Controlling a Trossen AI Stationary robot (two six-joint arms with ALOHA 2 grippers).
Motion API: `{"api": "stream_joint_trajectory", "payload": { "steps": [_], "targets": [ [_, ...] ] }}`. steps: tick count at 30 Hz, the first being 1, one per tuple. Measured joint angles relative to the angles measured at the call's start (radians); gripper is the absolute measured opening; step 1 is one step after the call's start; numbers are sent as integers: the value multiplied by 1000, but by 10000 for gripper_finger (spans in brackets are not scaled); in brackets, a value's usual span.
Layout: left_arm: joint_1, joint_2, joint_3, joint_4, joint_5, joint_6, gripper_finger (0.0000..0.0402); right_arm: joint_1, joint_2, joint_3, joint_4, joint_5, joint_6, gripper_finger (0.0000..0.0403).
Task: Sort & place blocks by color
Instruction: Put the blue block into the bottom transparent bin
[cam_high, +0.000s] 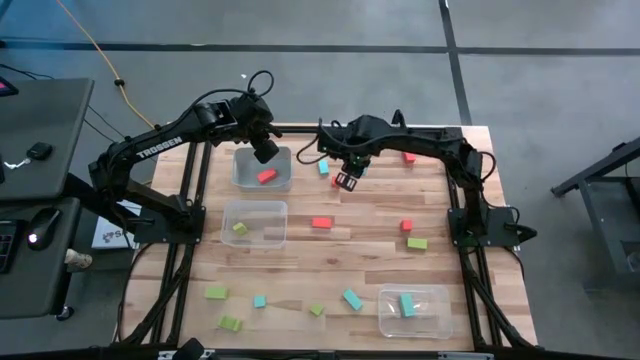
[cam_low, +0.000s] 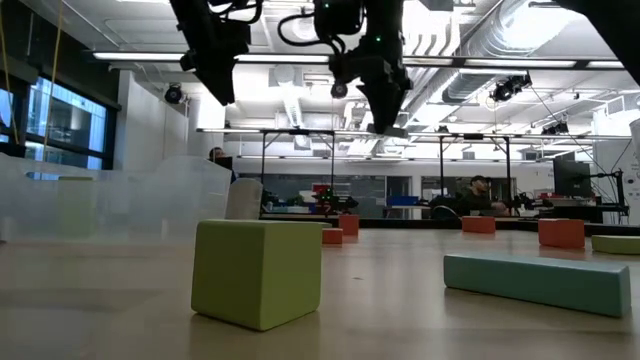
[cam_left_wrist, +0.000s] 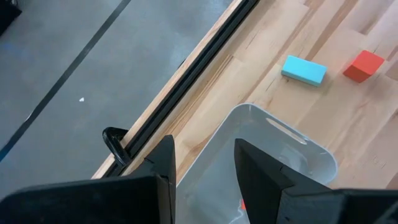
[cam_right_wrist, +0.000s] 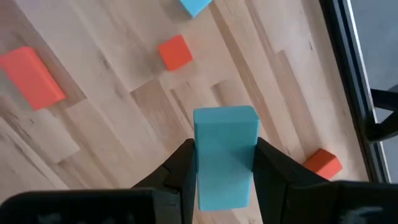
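Note:
My right gripper (cam_high: 346, 180) hangs above the far middle of the table, shut on a teal block (cam_right_wrist: 225, 149). My left gripper (cam_high: 265, 150) is open and holds nothing; it hovers over the far-left clear tub (cam_high: 245, 178), where a red block (cam_high: 266, 176) lies on the floor. The same tub's rim (cam_left_wrist: 292, 134) shows past the left gripper (cam_left_wrist: 202, 165). Loose blocks lie flat on the wood: a teal one (cam_high: 323, 167) and red ones (cam_high: 409, 157), (cam_high: 321, 222), (cam_high: 406, 225). My right gripper pinches the teal block by its two opposite side faces (cam_right_wrist: 208, 165) between its two fingers (cam_right_wrist: 184, 163). The fingers come from above, pointing down. The block's free end sticks out past the fingertips, and the block is lifted clear of the table.
A second clear tub (cam_high: 272, 238) holds a green block (cam_high: 240, 229). A third tub (cam_high: 385, 318) near the front right corner holds a teal block (cam_high: 407, 305). Green blocks (cam_high: 216, 293), (cam_high: 230, 323), (cam_high: 417, 243) and teal ones (cam_high: 259, 300), (cam_high: 352, 298) lie scattered toward the near edge.

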Motion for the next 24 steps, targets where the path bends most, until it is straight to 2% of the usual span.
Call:
{"api": "stream_joint_trajectory", "payload": {
  "steps": [4, 9, 12, 15, 24],
  "targets": [
    [0, 0, 0, 0, 0, 0, 97, 29, -15, -64, 31, 16, 40, 96],
    [0, 0, 0, 0, 0, 0, 97, 71, -93, -286, 125, -4, 107, 96],
    [0, 0, 0, 0, 7, 0, 97, 86, -172, -438, 227, -65, 161, 96],
    [0, 0, 0, 0, 7, -3, 97, 95, -261, -565, 287, -72, 237, 96],
    [0, 5, 0, 0, 16, -27, 97, 167, -588, -825, 289, -97, 471, 96]
  ]
}}
